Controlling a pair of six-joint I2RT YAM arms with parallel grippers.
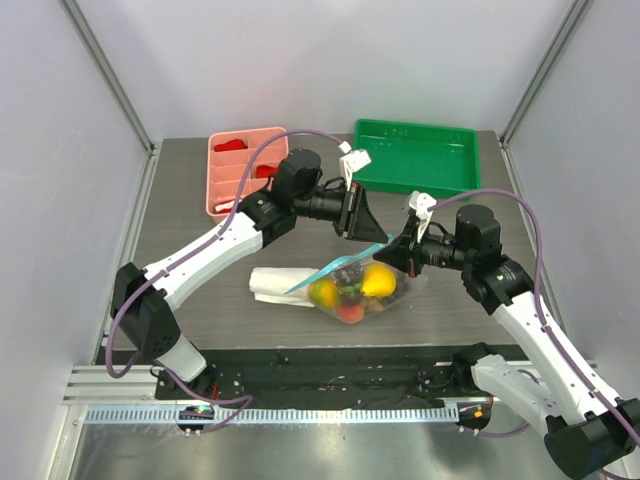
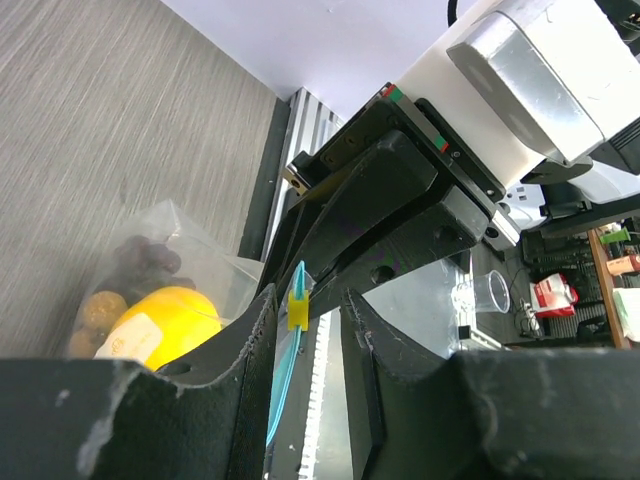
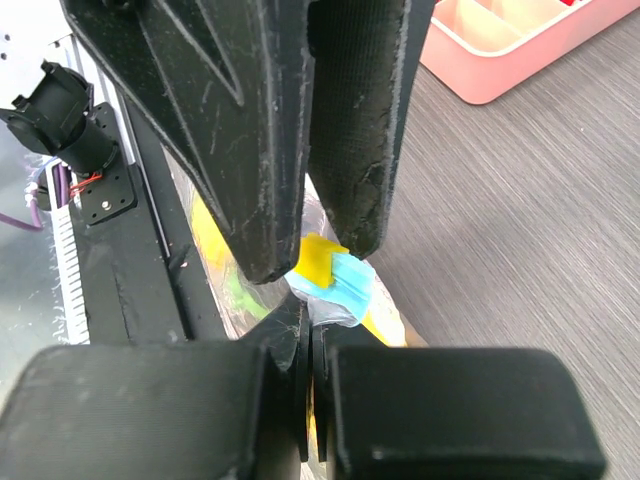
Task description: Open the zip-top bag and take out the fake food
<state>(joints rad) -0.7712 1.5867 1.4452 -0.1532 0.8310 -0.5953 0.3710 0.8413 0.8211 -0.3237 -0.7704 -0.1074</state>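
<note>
The left arm (image 1: 215,245) rises from its base at the near left corner, bends at the elbow and stretches across the surface (image 1: 180,205) toward the middle, its wrist turned so the left pincer (image 2: 310,297) points right and slightly down. The right arm (image 1: 540,330) comes up from the near right, folds at the elbow and aims its wrist leftward, so the two pincers meet tip to tip above the zip-top bag (image 1: 340,268). The bag lies in the middle of the surface, just right of a folded white cloth (image 1: 272,285), with its upper corner lifted toward the pincers. The fake food (image 1: 377,280) sits inside it: a yellow piece, orange and red ones, dark grapes. The left pincer's fingers (image 2: 255,345) stand partly spread, and the light-blue zip strip (image 2: 283,385) runs through the gap, its yellow slider (image 2: 297,308) resting against one finger. The right pincer (image 3: 308,335) is pressed together, pinching the bag's plastic just under the end of the strip. A pink tray (image 1: 228,185) and a green tray (image 1: 415,165) sit at the far edge, well apart from the bag.
</note>
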